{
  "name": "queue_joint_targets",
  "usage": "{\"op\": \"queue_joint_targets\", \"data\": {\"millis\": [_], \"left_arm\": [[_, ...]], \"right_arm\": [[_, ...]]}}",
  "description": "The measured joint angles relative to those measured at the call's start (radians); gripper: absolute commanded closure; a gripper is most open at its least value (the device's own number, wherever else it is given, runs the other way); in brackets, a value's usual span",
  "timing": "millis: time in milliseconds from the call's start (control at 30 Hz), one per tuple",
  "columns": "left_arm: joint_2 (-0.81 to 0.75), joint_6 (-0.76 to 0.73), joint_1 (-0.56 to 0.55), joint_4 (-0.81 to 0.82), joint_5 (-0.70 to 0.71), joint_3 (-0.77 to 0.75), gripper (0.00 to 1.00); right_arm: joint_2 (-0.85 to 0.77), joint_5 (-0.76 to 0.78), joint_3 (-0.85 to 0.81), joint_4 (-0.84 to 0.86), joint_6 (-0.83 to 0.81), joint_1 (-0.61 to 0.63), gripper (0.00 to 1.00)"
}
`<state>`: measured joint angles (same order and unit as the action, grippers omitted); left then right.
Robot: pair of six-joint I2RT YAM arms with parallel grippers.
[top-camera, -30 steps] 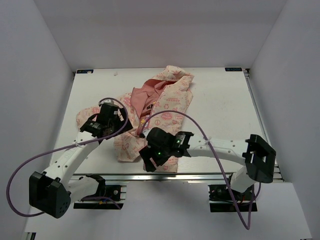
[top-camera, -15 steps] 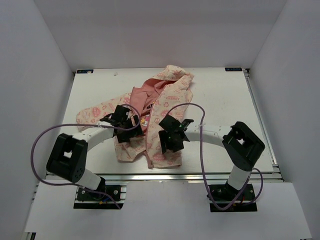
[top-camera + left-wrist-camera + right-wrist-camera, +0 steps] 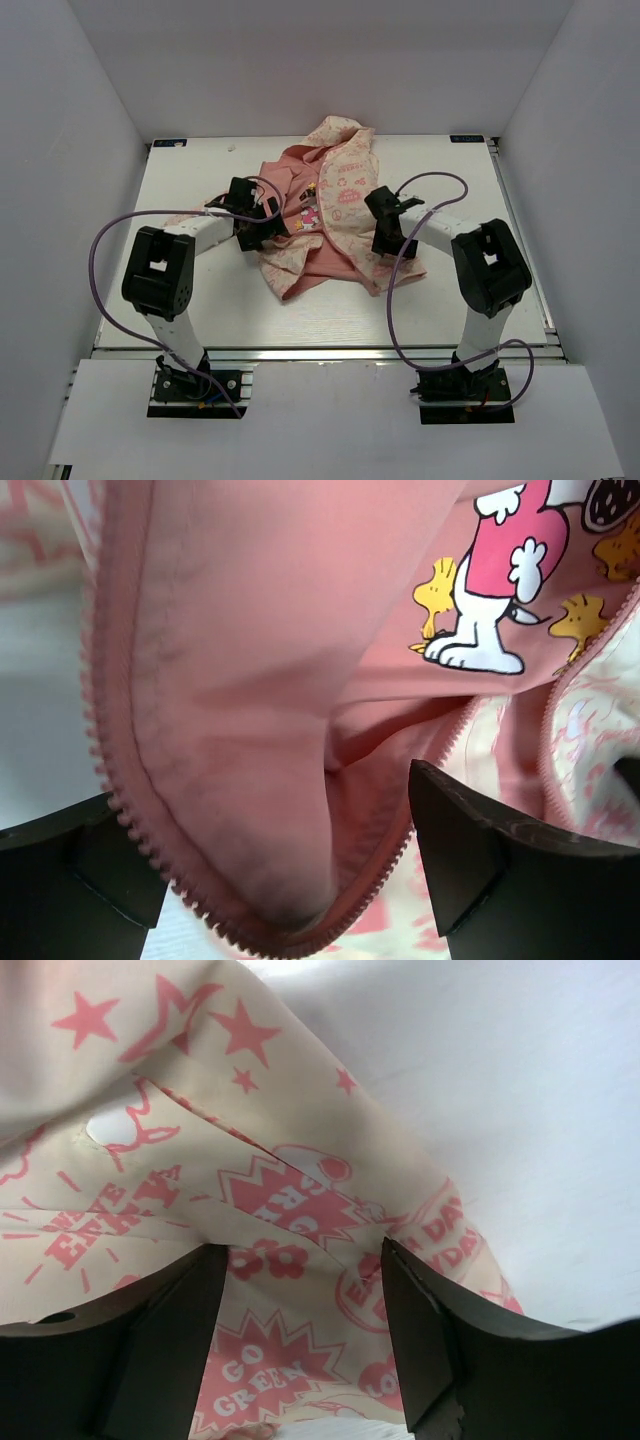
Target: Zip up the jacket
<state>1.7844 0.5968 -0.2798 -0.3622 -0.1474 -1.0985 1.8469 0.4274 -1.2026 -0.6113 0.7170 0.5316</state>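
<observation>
The jacket (image 3: 335, 205) lies crumpled mid-table, its front open and the salmon-pink lining showing, hood toward the back wall. My left gripper (image 3: 257, 228) is at the jacket's left edge. In the left wrist view the gripper (image 3: 265, 810) is open, with a fold of pink lining (image 3: 250, 680) and the pink zipper teeth (image 3: 98, 730) hanging between the wide-apart fingers. My right gripper (image 3: 386, 240) is at the jacket's right edge. In the right wrist view it (image 3: 305, 1260) is open over the cream printed fabric (image 3: 290, 1210), which lies between the fingers.
The white table (image 3: 450, 290) is boxed in by white walls at the back and on both sides. Purple cables (image 3: 100, 250) loop beside each arm. A sleeve (image 3: 185, 218) trails left of the left gripper. A cartoon dog print (image 3: 490, 600) marks the lining.
Both arms have swung from the near edge toward the back of the table. The jacket's lower part has moved back with them and bunched up, showing more pink lining.
</observation>
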Motion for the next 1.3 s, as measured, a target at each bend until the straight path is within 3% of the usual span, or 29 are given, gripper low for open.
{"op": "queue_joint_targets", "data": {"millis": [200, 400, 533, 767, 1000, 1133, 1300], "left_arm": [[-0.026, -0.066, 0.000, 0.003, -0.072, 0.004, 0.02], [-0.201, -0.111, -0.081, -0.072, -0.072, 0.026, 0.02], [-0.353, -0.110, -0.134, -0.097, -0.073, 0.052, 0.02], [-0.536, -0.095, -0.128, -0.136, -0.039, 0.135, 0.02], [-0.554, -0.095, -0.128, -0.176, -0.013, 0.140, 0.02], [-0.543, -0.103, -0.134, -0.176, -0.033, 0.140, 0.02], [-0.423, -0.116, -0.253, -0.198, 0.013, 0.078, 0.02]], "right_arm": [[-0.056, 0.010, 0.039, 0.027, -0.199, -0.013, 0.27], [-0.236, 0.004, 0.127, 0.042, -0.288, 0.160, 0.27], [-0.210, 0.042, 0.139, 0.044, -0.287, 0.251, 0.27], [-0.126, 0.072, 0.139, 0.041, -0.292, 0.361, 0.30], [-0.142, -0.070, 0.161, 0.119, -0.312, 0.436, 0.30], [-0.186, -0.052, 0.174, 0.101, -0.267, 0.436, 0.26], [-0.352, -0.048, 0.233, 0.068, -0.184, 0.358, 0.24]]}}
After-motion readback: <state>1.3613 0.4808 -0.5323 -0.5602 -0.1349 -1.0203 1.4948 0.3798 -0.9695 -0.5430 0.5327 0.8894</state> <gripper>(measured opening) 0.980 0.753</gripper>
